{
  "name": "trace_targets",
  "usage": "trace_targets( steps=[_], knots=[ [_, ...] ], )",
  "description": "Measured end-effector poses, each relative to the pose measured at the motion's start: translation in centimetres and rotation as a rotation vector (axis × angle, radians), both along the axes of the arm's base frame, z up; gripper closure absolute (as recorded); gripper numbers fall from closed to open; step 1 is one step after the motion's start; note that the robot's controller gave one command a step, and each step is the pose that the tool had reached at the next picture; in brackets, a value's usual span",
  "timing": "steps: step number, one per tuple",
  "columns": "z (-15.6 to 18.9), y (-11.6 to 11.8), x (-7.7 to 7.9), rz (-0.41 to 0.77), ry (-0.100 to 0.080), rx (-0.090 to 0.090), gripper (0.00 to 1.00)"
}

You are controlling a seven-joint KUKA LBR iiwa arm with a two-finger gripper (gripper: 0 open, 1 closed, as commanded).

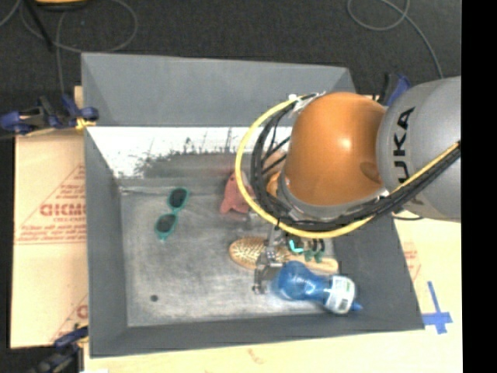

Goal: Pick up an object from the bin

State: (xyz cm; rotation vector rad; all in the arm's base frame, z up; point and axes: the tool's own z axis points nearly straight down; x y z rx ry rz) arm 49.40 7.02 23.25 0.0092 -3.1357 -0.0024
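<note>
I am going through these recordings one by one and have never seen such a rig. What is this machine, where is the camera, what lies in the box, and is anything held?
The single camera looks down from above, slightly to one side, into a grey metal bin. The round orange dome, ringed by black and yellow cables, is a cover on the wrist of a robot arm that reaches in from the right. Below it is the arm's pincer, low in the bin between a tan oval hairbrush with a wooden handle and a blue plastic bottle with a white label. Whether it grips either one cannot be made out. Further left lies a pair of teal sunglasses. A pinkish-red soft-looking thing lies towards the back, beside the arm.
</note>
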Motion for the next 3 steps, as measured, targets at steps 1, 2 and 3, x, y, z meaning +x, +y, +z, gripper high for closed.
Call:
trace_targets(
  steps=[1, 2, 3],
  knots=[
    [0.4, 0.0, 0.2, -0.002, -0.008, 0.001, 0.0],
    [-4.2, -6.4, 2.0, -0.013, -0.013, -0.001, 0.0],
    [-7.0, -9.1, 7.4, -0.036, -0.012, -0.002, 0.0]
  ],
)
